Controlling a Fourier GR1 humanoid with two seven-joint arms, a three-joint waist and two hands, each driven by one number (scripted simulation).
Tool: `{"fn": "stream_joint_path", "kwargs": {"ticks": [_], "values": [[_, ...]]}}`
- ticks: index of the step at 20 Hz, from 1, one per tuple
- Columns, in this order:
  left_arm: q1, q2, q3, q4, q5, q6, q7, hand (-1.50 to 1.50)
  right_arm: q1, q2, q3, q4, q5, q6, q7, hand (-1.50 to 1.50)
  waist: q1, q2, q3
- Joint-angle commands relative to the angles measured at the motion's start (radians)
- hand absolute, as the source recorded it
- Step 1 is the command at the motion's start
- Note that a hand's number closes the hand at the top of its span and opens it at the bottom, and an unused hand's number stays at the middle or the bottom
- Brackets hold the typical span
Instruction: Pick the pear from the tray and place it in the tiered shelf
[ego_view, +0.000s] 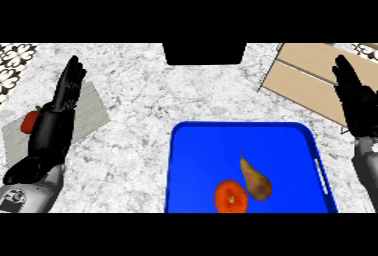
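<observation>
So the pear (255, 179) is lying on its side in the blue tray (221, 137), around the tray's middle, stem pointing up toward the far side; right next to it on the left, pretty much touching, sits an orange-red round fruit (230, 196); the tray is on the speckled counter (140, 150); the tiered shelf (303, 82), light wood, shows at the upper right, well apart from the pear; the right hand (354, 102) is up by the shelf with its fingers straight, holding nothing; the left hand (63, 107) is over at the left side, fingers straight too, released, over a grey board (92, 107) with a red thing (30, 122) peeking out beside the arm; a black box (204, 53) sits at the top middle.
</observation>
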Motion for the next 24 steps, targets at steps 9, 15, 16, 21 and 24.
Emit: {"fn": "stream_joint_path", "kwargs": {"ticks": [9, 15, 16, 21, 24], "values": [[0.202, 0.014, 0.055, 0.213, 0.159, -0.09, 0.206, 0.0, 0.022, -0.012, 0.366, 0.026, 0.539, -0.209, 0.174, 1.5, 0.05, 0.002, -0.031], [0.242, 0.051, 0.132, 0.235, 0.236, -0.153, 0.207, 0.0, 0.078, 0.307, 0.695, -0.084, 0.793, -0.295, 0.494, -1.5, 0.019, -0.014, -0.019], [0.247, 0.065, 0.141, 0.256, 0.238, -0.172, 0.2, 0.0, 0.061, 0.327, 0.72, -0.083, 0.844, -0.278, 0.57, -1.5, 0.016, -0.012, -0.019], [0.267, 0.062, 0.144, 0.238, 0.253, -0.182, 0.218, 0.0, -0.045, 0.27, 0.784, -0.136, 1.077, -0.025, 0.902, -1.5, 0.008, -0.023, -0.022], [0.234, 0.067, 0.144, 0.248, 0.234, -0.173, 0.22, 0.0, -0.102, 0.331, 0.831, -0.137, 1.123, 0.167, 1.067, -1.5, 0.003, -0.018, -0.021]]}}
